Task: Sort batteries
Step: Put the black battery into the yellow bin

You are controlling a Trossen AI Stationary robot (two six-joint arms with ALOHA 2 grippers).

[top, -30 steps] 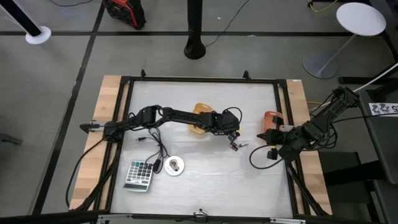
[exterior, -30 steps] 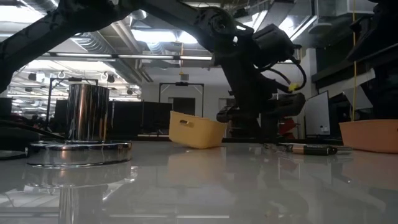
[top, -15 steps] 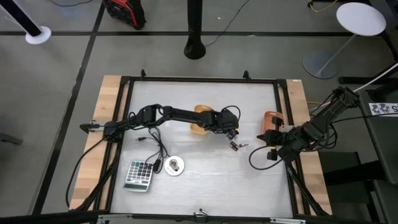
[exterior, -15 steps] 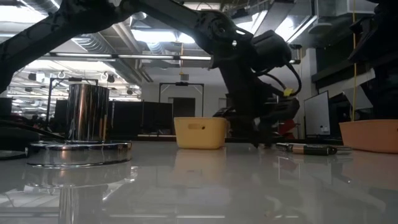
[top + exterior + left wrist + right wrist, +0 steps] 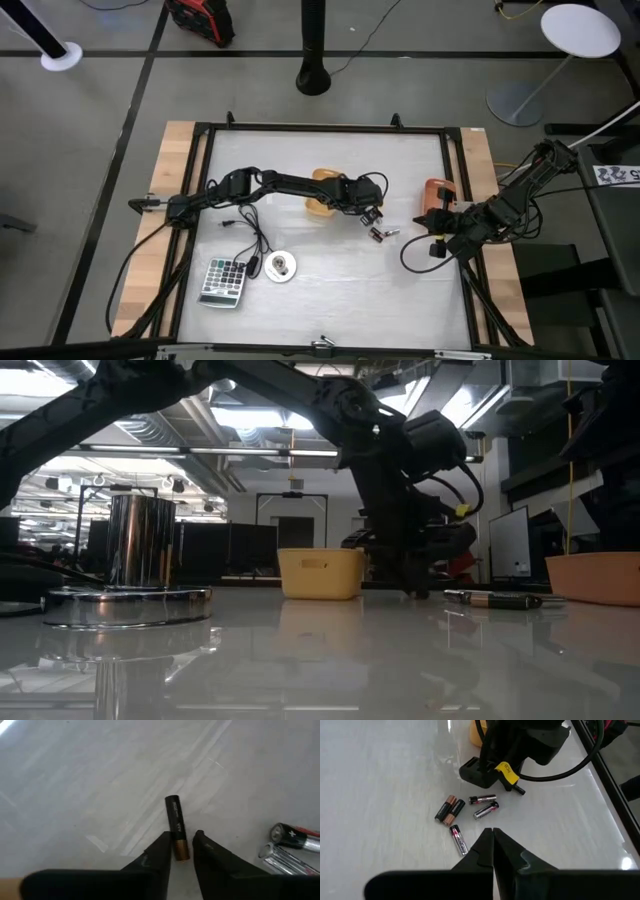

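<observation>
A black-and-copper battery (image 5: 175,822) lies flat on the white table, its copper end between the fingertips of my left gripper (image 5: 181,841), which is closing on it. In the high view that gripper (image 5: 373,215) stands at the table's middle, just right of the yellow bin (image 5: 320,190). Two red-marked batteries (image 5: 290,842) lie close beside it. The right wrist view shows several loose batteries (image 5: 465,812) on their sides. My right gripper (image 5: 493,831) waits shut at the table's right edge (image 5: 438,246). My left gripper is closing its two fingers around the battery's copper end (image 5: 181,852). The fingers (image 5: 161,849) slant down from the table's left, one on each long side. The battery lies flat on the table, its black end (image 5: 172,800) pointing away from the fingers.
An orange bin (image 5: 437,192) stands at the right edge by my right arm. A calculator (image 5: 223,282) and a round white disc (image 5: 280,267) with a cable lie at the near left. Cables (image 5: 250,235) trail from the left arm's base.
My left gripper has rolled at the wrist, and its fingertips now point down at the table. The yellow bin behind it stood tilted a second ago and now stands level.
</observation>
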